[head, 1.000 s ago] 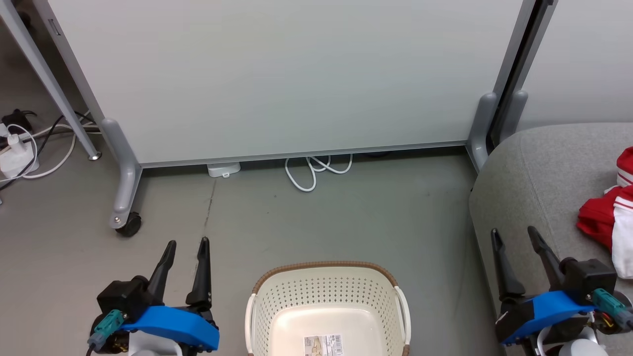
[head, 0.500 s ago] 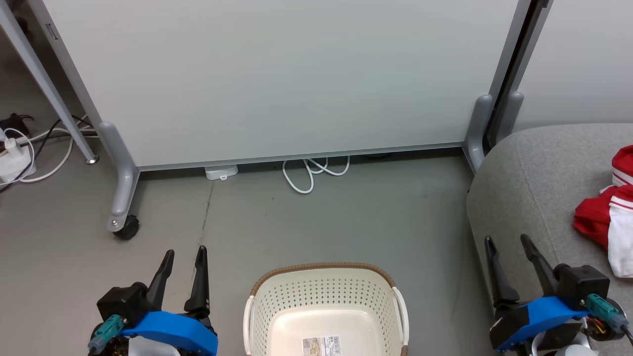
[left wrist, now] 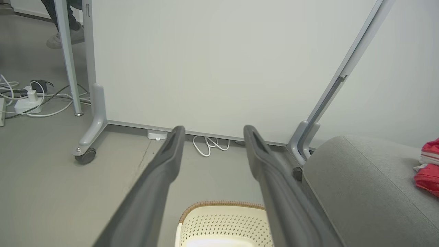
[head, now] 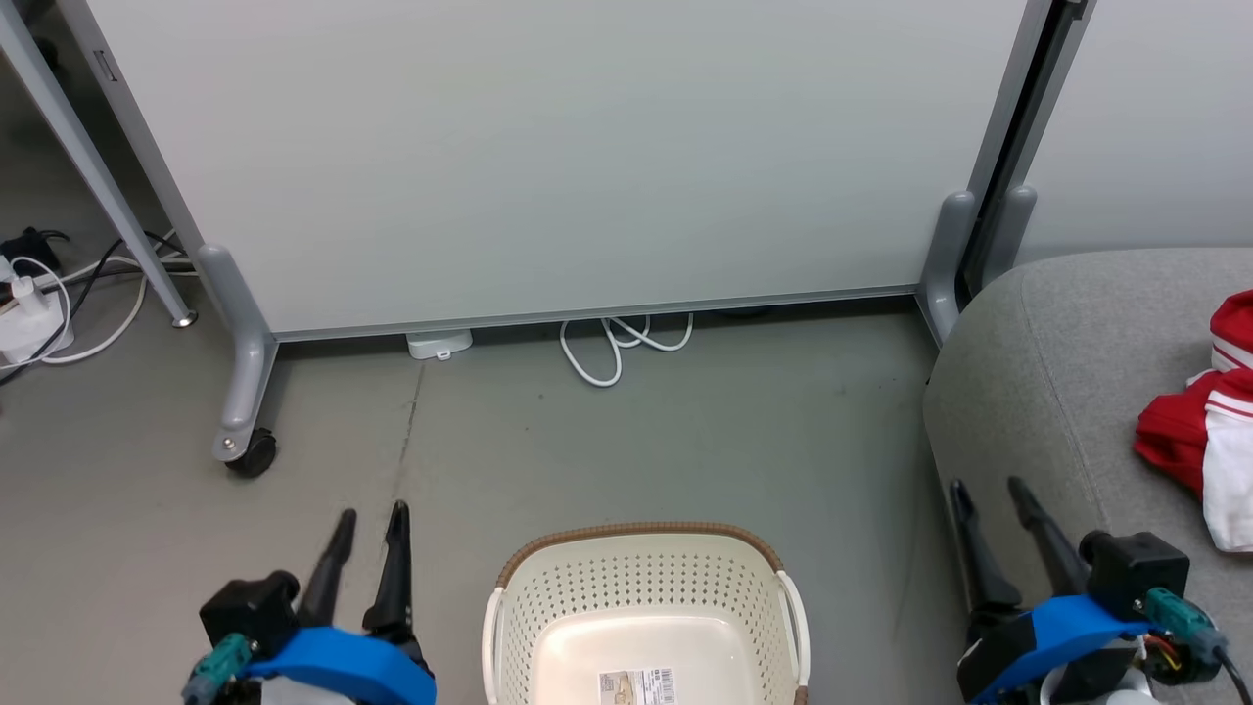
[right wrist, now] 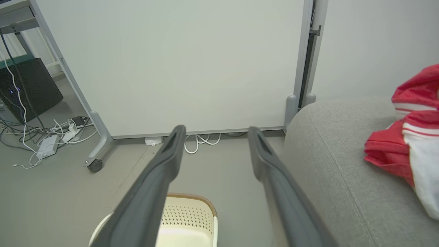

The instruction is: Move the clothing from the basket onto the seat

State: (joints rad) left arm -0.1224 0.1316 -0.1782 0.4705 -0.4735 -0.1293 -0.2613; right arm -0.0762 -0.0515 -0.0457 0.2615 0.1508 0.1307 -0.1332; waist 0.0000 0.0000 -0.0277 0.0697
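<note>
Basket (head: 641,587), barcode label (head: 638,683) inside, print unreadable

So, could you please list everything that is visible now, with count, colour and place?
basket: one, cream, brown rim, on floor, bottom middle
clothing: one heap, red and white, on seat
seat: one, grey, at right
panels: two, pale, on grey legs, behind
cable: one, white, looped under panel
power strip: one, white, far left
left fingers: two, dark, apart, lower left
right fingers: two, dark, apart, lower right
</note>
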